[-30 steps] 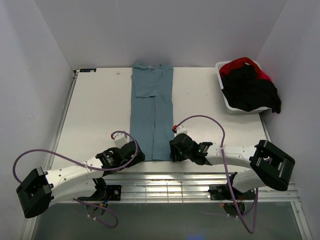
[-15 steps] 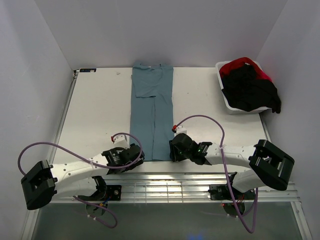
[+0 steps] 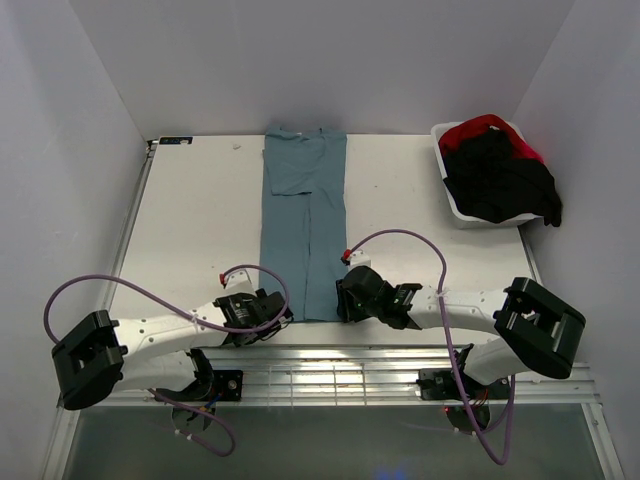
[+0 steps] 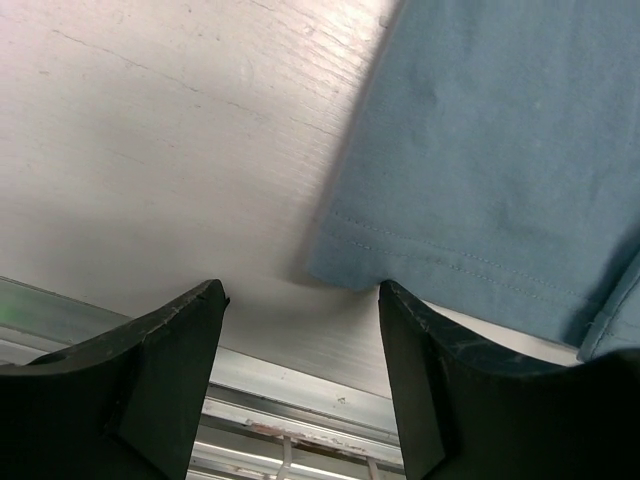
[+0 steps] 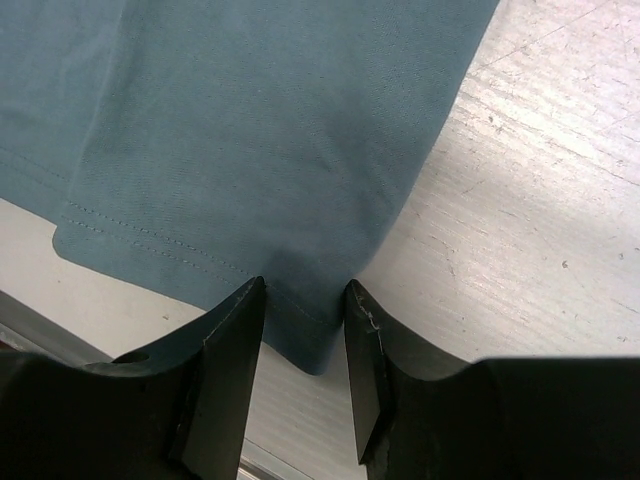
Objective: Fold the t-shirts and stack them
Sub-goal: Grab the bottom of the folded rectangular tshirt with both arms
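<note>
Left gripper [image 4: 300,290]: jaws wide apart, nothing held. It sits low over the table [image 3: 195,225] with the near-left hem corner of the teal t-shirt [image 4: 480,150] lying just inside its right finger.

Right gripper [image 5: 305,285]: jaws about half closed, astride the near-right hem corner. Cloth sits flat in the gap, and I can't tell if it's actually pinched.

From overhead, the left gripper [image 3: 272,316] is at the shirt's 7 o'clock corner and the right gripper [image 3: 345,298] is at 5 o'clock.

The teal t-shirt [image 3: 305,215] is folded into a long narrow strip, flat on the table and running 12 to 6 down the middle.

White tub [image 3: 449,196] is at 2 o'clock on the table's far-right corner, holding a black t-shirt [image 3: 497,180] heaped over a red one [image 3: 475,128].
</note>
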Tool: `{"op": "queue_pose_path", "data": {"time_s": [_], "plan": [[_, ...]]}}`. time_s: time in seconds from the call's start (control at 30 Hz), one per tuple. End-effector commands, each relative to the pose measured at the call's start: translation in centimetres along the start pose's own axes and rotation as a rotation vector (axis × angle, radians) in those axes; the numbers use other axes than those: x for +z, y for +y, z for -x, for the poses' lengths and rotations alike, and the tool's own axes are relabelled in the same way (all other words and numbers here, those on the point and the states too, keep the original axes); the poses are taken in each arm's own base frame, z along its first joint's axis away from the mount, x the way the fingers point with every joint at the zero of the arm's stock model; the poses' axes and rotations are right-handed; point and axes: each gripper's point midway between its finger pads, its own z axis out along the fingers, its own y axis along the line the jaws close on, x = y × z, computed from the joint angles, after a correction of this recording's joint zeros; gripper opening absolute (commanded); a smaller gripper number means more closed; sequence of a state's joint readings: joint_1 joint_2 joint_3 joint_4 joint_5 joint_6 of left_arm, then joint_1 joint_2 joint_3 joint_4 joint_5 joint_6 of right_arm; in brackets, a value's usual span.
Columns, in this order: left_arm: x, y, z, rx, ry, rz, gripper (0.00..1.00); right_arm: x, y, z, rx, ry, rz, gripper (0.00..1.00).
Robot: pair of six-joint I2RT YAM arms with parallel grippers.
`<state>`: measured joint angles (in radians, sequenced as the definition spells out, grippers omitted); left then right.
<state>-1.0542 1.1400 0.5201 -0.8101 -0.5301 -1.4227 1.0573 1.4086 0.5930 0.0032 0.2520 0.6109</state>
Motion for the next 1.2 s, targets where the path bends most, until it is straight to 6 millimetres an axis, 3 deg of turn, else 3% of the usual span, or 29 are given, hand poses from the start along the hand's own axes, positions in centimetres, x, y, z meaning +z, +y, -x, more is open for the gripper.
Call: {"op": "queue_pose_path", "data": {"time_s": [0.0,0.9,1.17], "plan": [[0.7,3.8,-1.7,0.014,0.047,0.115,0.73,0.2,0.3,0.2,-0.018,-0.003,0.0,0.44],[2.1,-1.3,-1.0,0.051,-0.019,-0.103,0.73,-1.1,-0.7,-0.1,0.0,-0.003,-0.034,0.43],[2.4,-1.2,-1.8,0.036,0.007,-0.125,0.69,-0.9,-0.6,-0.2,-0.003,0.006,-0.032,0.43]]}}
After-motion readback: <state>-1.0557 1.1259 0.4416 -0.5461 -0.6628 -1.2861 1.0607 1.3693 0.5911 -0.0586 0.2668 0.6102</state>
